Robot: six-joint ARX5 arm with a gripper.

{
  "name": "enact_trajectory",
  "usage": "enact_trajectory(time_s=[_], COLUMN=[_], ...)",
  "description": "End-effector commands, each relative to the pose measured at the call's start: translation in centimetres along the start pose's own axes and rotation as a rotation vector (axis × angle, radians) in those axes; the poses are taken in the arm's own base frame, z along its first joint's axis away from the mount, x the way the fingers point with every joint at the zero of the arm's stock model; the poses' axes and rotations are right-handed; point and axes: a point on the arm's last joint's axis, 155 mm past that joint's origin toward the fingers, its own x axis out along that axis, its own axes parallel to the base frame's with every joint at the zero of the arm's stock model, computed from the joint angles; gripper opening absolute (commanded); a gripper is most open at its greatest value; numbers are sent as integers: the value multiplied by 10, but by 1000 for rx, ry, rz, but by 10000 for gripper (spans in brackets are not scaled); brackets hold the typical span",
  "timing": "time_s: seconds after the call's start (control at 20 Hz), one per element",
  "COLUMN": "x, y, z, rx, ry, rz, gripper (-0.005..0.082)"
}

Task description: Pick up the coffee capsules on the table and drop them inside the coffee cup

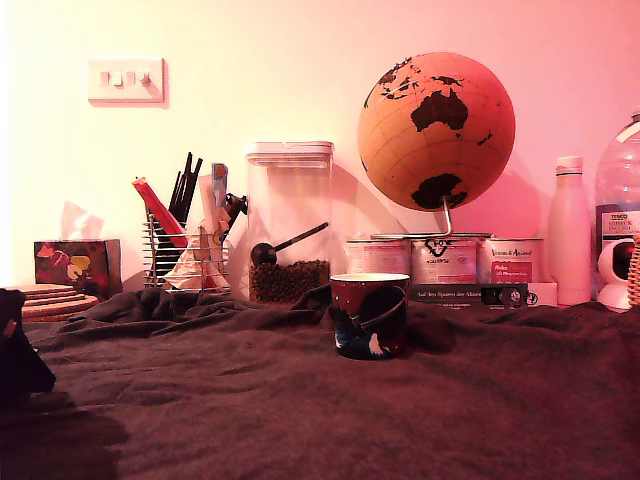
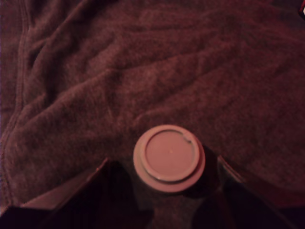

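A single coffee capsule [image 2: 168,157] shows in the wrist view, its pale round flat face and wider rim turned toward the camera, resting on the brown cloth of the table [image 2: 143,71]. My gripper [image 2: 162,162] is open, one dark finger on each side of the capsule with a small gap on both sides. In the exterior view the gripper [image 1: 18,355] is a dark shape low at the far left edge, and the capsule is hidden there. The coffee cup [image 1: 369,316], dark maroon with white and teal blotches, stands upright mid-table, far to the exterior view's right of the gripper.
Along the back wall stand a clear canister of beans with a scoop [image 1: 289,222], a wire utensil holder [image 1: 183,250], pale tins [image 1: 443,260], a cork globe [image 1: 437,130], a white bottle [image 1: 569,232] and a tissue box [image 1: 77,266]. Cork mats [image 1: 55,299] lie at the far left.
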Motion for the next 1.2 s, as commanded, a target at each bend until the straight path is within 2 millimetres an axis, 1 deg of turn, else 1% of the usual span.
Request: enact_trajectory(time_s=[0.0,0.1,0.15,0.25,0.3,0.35,0.4,0.45,0.5,0.9,1.15], x=[1,1,1,1,1,1,1,1,1,1,-1], y=[-2,-2,-2,-2,-2,-1,-1,-1,-1,-3,-25], z=[2,2,2,2,2,2,2,2,2,5,12], rx=[12,18,18,18,18,18,18,18,18,19,46], ry=[-7,-7,-7,-7,-7,-7,-7,-7,-7,-18,-43], rz=[-6,-6,-6,-6,-6,-6,-6,-6,-6,-14,-128], gripper=[654,651,630,552,488,400,294,212,172,163,162])
